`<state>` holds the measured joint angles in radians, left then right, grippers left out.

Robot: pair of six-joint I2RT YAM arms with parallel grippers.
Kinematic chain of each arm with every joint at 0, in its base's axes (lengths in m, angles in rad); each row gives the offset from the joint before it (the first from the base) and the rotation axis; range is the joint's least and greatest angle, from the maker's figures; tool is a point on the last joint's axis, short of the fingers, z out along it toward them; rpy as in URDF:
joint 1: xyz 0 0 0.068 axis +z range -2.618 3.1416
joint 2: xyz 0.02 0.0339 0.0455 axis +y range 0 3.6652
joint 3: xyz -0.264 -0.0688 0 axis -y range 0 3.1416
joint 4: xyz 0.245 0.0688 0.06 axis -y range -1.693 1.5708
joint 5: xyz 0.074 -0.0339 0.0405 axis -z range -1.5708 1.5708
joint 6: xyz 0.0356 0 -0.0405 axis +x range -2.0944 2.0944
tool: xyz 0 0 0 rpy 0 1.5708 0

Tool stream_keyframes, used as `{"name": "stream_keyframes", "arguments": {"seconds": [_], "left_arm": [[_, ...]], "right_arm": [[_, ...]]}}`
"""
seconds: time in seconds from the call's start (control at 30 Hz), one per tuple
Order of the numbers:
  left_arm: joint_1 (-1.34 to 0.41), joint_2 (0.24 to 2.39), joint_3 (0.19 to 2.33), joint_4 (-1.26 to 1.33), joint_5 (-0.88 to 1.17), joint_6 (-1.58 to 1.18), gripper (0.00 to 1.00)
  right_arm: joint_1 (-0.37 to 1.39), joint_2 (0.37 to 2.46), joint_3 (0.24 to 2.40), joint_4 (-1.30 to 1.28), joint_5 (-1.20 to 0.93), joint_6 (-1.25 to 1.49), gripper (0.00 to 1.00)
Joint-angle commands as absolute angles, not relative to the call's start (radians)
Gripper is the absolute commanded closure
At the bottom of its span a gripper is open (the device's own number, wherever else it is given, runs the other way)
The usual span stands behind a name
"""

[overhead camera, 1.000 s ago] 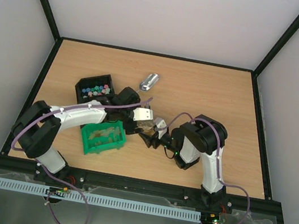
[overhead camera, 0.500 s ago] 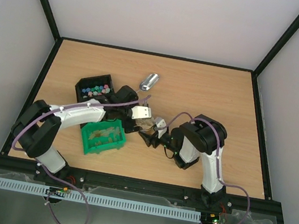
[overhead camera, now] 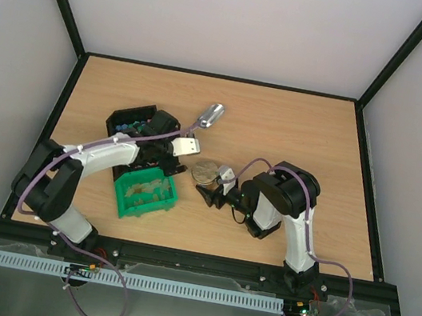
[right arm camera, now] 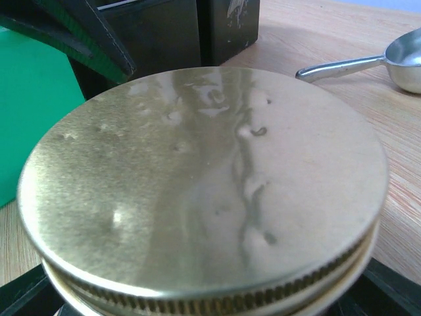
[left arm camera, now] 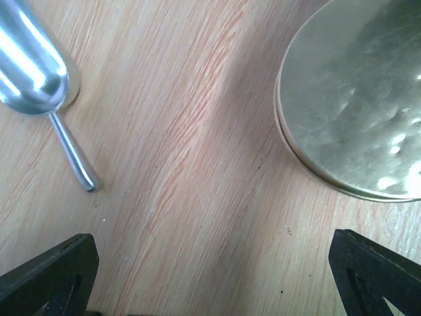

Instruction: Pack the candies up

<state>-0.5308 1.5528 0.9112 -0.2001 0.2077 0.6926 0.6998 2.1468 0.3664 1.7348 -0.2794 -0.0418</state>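
Observation:
A jar with a gold screw lid (overhead camera: 207,172) stands on the table. My right gripper (overhead camera: 214,185) is shut on its sides; in the right wrist view the gold lid (right arm camera: 204,178) fills the frame, with black fingertips (right arm camera: 23,296) at the bottom corners. My left gripper (overhead camera: 188,147) hovers open over bare wood (left arm camera: 210,276), left of the jar lid (left arm camera: 355,99) and holding nothing. Pale yellowish candies (overhead camera: 147,189) lie in a green basket (overhead camera: 126,202). Coloured candies (overhead camera: 129,122) show in a black box (overhead camera: 116,119), partly hidden by the left arm.
A metal scoop (overhead camera: 212,114) lies behind the jar, its handle pointing toward it; it also shows in the left wrist view (left arm camera: 29,62) and the right wrist view (right arm camera: 395,59). The green basket (right arm camera: 26,112) and black box (right arm camera: 164,33) stand just left of the jar.
My left gripper has drawn off the jar, up and to the left, uncovering the gold lid in the top view. The right arm and jar have stayed put.

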Motion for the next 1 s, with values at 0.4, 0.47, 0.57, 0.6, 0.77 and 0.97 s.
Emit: {"name": "stream_keyframes", "arguments": {"seconds": [0.4, 0.47, 0.57, 0.6, 0.77, 0.97], "left_arm": [[-0.685, 1.556, 0.926, -0.186, 0.225, 0.666, 0.01], [-0.690, 1.568, 0.927, -0.167, 0.205, 0.670, 0.01], [-0.686, 1.579, 0.922, -0.149, 0.167, 0.668, 0.01], [-0.681, 1.581, 0.920, -0.143, 0.158, 0.666, 0.01], [-0.633, 1.581, 0.911, -0.136, 0.132, 0.652, 0.01], [-0.567, 1.569, 0.893, -0.170, 0.150, 0.688, 0.01]], "right_arm": [[0.716, 2.222, 0.332, 1.901, -0.339, 0.033, 0.35], [0.715, 2.220, 0.330, 1.901, -0.339, 0.032, 0.35], [0.715, 2.218, 0.327, 1.901, -0.339, 0.030, 0.35], [0.716, 2.218, 0.326, 1.901, -0.340, 0.032, 0.35], [0.716, 2.217, 0.326, 1.901, -0.348, 0.029, 0.36], [0.717, 2.217, 0.325, 1.901, -0.351, 0.029, 0.38]]}}
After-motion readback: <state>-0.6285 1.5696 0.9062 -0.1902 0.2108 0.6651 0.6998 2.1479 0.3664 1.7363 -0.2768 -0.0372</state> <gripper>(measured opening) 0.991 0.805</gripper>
